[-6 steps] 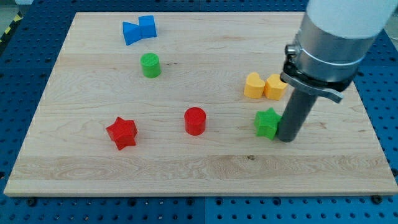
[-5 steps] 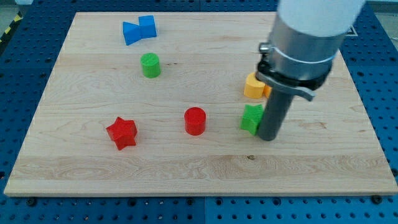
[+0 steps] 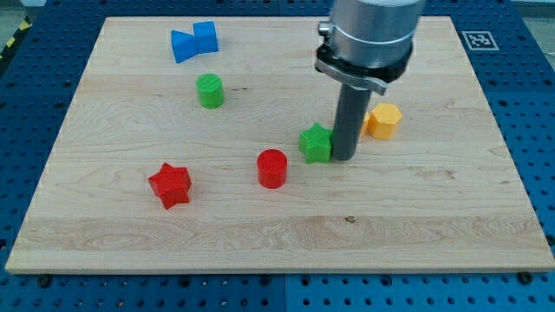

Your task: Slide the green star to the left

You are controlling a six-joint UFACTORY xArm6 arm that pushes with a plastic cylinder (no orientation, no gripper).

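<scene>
The green star [image 3: 316,143] lies near the middle of the wooden board [image 3: 260,225], just right of the red cylinder [image 3: 272,168]. My tip [image 3: 343,157] rests against the star's right side, touching it. The rod rises from there to the grey arm at the view's top.
A yellow hexagon block [image 3: 382,120] sits right of the rod; a second yellow block is mostly hidden behind the rod. A red star [image 3: 170,185] lies at the lower left. A green cylinder [image 3: 209,90] and two blue blocks [image 3: 194,41] lie at the upper left.
My tip has moved left and slightly up the view, pushing the green star with it, from beside the yellow blocks to next to the red cylinder.
</scene>
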